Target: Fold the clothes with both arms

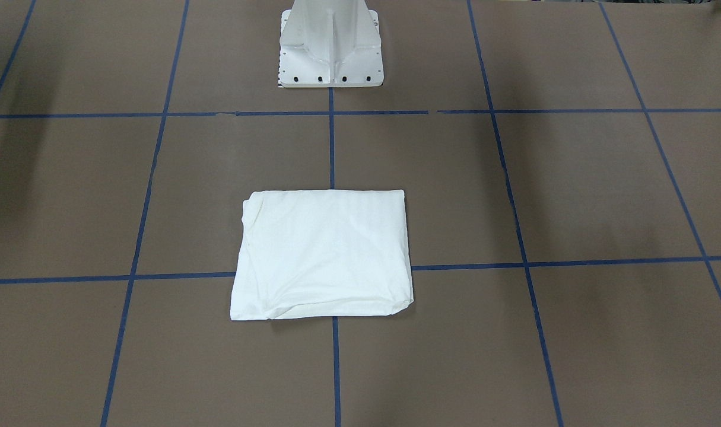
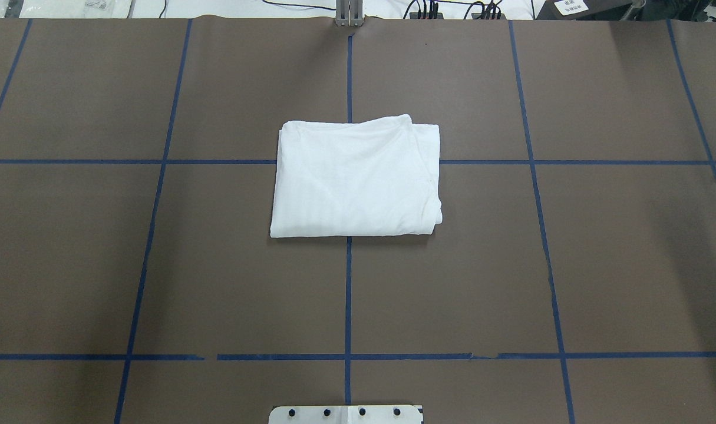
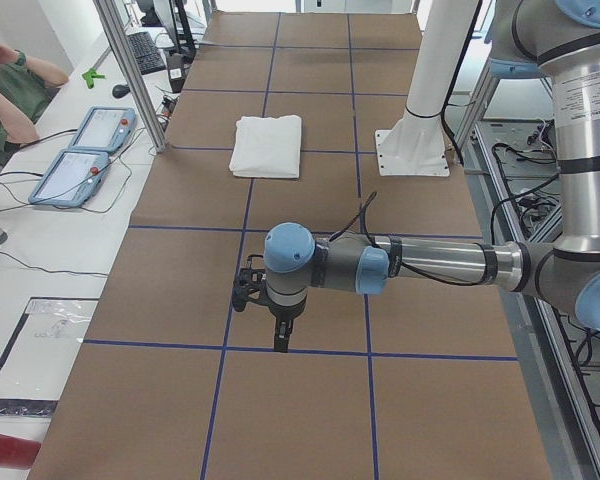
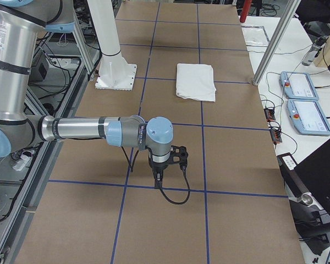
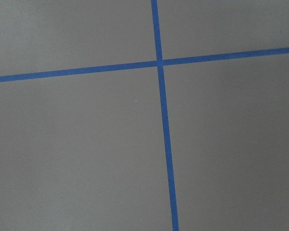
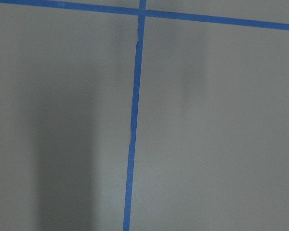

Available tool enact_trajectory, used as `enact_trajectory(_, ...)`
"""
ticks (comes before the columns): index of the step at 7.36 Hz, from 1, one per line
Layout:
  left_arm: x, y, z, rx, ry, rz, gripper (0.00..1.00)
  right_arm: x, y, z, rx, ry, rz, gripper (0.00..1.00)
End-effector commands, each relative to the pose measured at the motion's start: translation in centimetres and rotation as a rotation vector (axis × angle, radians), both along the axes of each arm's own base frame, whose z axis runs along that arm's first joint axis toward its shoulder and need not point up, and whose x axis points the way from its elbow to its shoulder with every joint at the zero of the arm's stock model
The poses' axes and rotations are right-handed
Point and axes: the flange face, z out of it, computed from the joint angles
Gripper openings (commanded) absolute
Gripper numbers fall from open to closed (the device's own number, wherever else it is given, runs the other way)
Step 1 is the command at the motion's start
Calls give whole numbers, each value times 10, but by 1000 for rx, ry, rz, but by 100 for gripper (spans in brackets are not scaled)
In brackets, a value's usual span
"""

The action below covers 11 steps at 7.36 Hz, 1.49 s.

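Observation:
The white shirt [image 1: 324,255] lies folded into a compact rectangle in the middle of the brown table, over a crossing of blue tape lines. It also shows in the overhead view [image 2: 355,176] and in both side views [image 3: 267,145] [image 4: 196,81]. No text block or neck label shows. My left gripper [image 3: 280,338] points down over the table far from the shirt, seen only in the exterior left view. My right gripper [image 4: 158,177] points down far from the shirt, seen only in the exterior right view. I cannot tell whether either is open or shut. Both wrist views show only table and tape.
The white pedestal base [image 1: 330,47] stands at the robot's side of the table [image 2: 157,265]. Aluminium frame posts [image 3: 130,70] stand along the operators' edge. Control pendants [image 3: 85,150] and a seated person [image 3: 5,90] are beyond that edge.

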Motion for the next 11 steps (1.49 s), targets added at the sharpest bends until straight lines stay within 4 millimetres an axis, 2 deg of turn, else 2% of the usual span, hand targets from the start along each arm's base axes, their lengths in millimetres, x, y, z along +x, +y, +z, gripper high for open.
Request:
enact_trajectory(1,0,4,2,-7,0,-1,100,0,0,-2,4,0,-1,100)
enact_trajectory(3,0,13,11,-27,-1,-1,100,0,-3,-4,38,0,0,100)
enact_trajectory(6,0,13,16,-37,-2,-1,100,0,-4,-5,49,0,0,100)
enact_trajectory(11,0,13,14,-33,-1,-1,100,-2,-4,-7,49,-35,2,100)
